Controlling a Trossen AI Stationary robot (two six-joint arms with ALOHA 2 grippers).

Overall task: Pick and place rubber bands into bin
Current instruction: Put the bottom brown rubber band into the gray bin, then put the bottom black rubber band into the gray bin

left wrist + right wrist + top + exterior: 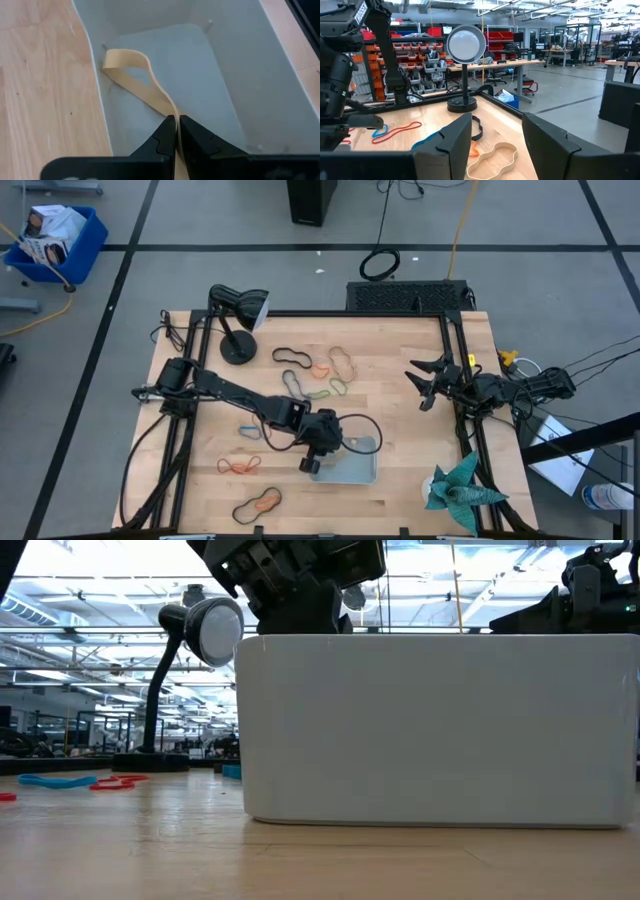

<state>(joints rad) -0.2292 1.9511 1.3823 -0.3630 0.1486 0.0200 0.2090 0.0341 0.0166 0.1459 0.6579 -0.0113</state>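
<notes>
The bin [355, 471], a shallow pale tray, stands near the table's front edge; in the low view its wall [440, 730] fills the middle and right of the picture. My left gripper [177, 124] hangs over the bin's left end [313, 463], shut on a tan rubber band [135, 75]. Other rubber bands lie loose on the wood: black [292, 357], orange [320, 369], green [330, 390], blue [250, 431], red [240, 466]. My right gripper [425, 385] waits open at the table's right edge, holding nothing [497, 135]. My left gripper pinches the tan rubber band's near end [171, 114] between its two fingertips. The fingers slant down into the bin from the table's left. Both strands run from the fingers down to the bin's floor, where the far loop [125, 56] arches up beside the bin's wall.
A black desk lamp [238, 320] stands at the far left of the table. A teal folded thing [460, 490] lies at the near right corner. A black cable [358, 425] loops just beyond the bin. Dark frame rails [455, 370] run along both sides.
</notes>
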